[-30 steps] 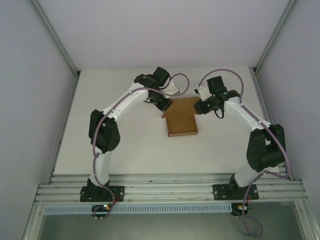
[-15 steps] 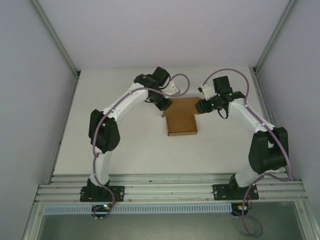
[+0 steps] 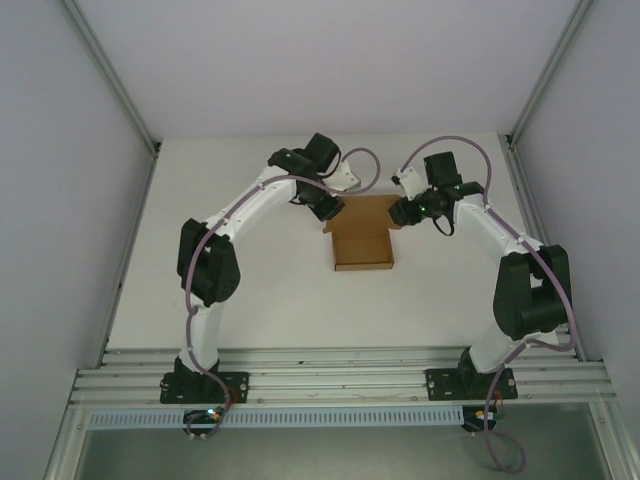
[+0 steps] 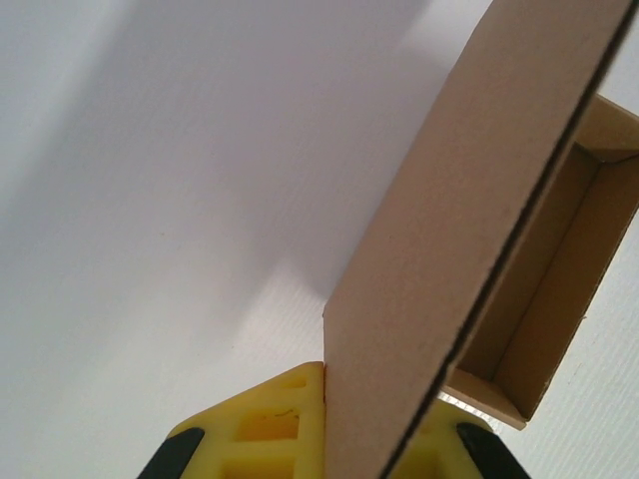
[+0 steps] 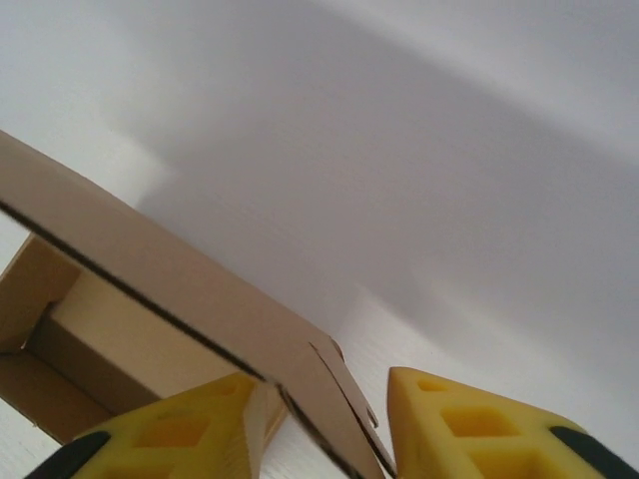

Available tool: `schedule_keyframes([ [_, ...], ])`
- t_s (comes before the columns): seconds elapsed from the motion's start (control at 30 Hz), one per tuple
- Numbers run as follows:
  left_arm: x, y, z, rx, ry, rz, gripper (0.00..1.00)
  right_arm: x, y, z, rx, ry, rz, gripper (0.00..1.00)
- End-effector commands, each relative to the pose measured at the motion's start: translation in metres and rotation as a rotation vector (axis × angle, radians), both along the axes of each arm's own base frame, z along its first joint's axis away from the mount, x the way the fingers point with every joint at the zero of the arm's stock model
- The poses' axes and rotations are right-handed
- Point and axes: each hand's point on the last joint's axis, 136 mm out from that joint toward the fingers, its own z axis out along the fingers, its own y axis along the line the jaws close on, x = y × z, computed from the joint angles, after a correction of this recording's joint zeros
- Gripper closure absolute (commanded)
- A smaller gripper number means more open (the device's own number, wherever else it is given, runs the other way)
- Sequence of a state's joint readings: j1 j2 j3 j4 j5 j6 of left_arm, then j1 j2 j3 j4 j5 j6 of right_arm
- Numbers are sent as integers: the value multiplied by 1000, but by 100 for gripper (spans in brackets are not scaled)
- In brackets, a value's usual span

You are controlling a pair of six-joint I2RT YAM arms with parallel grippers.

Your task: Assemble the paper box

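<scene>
A shallow brown cardboard paper box (image 3: 364, 250) sits on the white tabletop (image 3: 250, 290) just above the middle of the overhead frame, its open tray facing up. Its flat lid flap (image 3: 366, 208) rises from the far edge, towards the top of the picture. In the left wrist view this flap stands as a tall slanted panel running from the bottom centre to the upper right corner, with the tray's inner walls visible behind it at the right. The left gripper (image 3: 328, 207), black with yellow fingers (image 4: 265, 429), is at the flap's upper left corner in the overhead frame. It is clamped on the panel, one finger against each face. The right gripper (image 3: 399, 213) is at the flap's opposite corner, right of centre. In the right wrist view its yellow fingers (image 5: 454, 419) are spread apart at the bottom of the frame, with the flap's corner reaching down between them. The corner lies close to the finger at the lower left, possibly touching it, though that is hard to tell, and its tip reaches the inner edge of the other finger. Both white arms arch in from their bases on the aluminium rail (image 3: 340, 375) along the bottom of the overhead frame.
</scene>
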State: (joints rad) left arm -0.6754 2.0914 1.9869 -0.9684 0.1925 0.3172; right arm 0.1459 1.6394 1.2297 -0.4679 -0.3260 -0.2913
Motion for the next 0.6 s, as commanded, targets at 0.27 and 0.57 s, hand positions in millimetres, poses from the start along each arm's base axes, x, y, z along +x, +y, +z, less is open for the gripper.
schedule_keyframes([
  [0.27, 12, 10, 9, 36, -48, 113, 100, 2, 6, 9, 89, 42, -36, 98],
  [0.57, 63, 11, 22, -41, -170, 627, 100, 31, 5, 45, 278, -92, -441, 98],
])
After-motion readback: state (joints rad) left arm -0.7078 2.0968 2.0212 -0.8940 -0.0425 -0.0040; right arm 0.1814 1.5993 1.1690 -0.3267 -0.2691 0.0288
